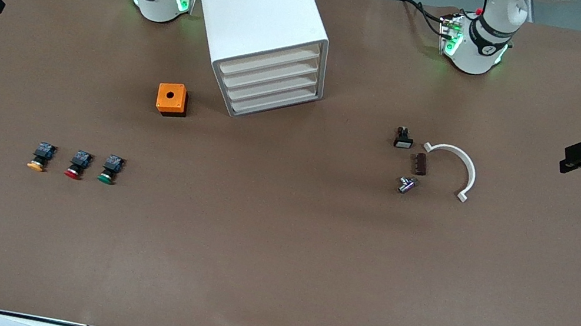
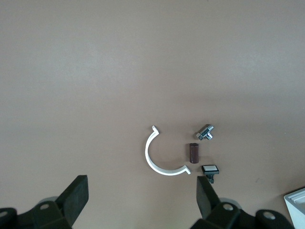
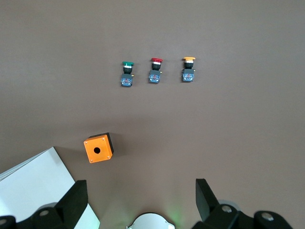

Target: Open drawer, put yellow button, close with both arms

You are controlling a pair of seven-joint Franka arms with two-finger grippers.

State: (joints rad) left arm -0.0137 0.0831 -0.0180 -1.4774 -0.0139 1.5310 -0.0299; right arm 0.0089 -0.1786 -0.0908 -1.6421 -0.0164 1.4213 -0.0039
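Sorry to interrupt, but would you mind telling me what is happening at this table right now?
Nothing is being handled yet. The left gripper is open over the table near a white curved clip, and the right gripper is open above an orange box. The white cabinet has all four drawers shut. The yellow button lies untouched at the end of a row with the red button and green button, toward the right arm's end.

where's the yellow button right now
The yellow button lies on the table toward the right arm's end, last in a row beside the red button and green button, nearer the front camera than the orange box.
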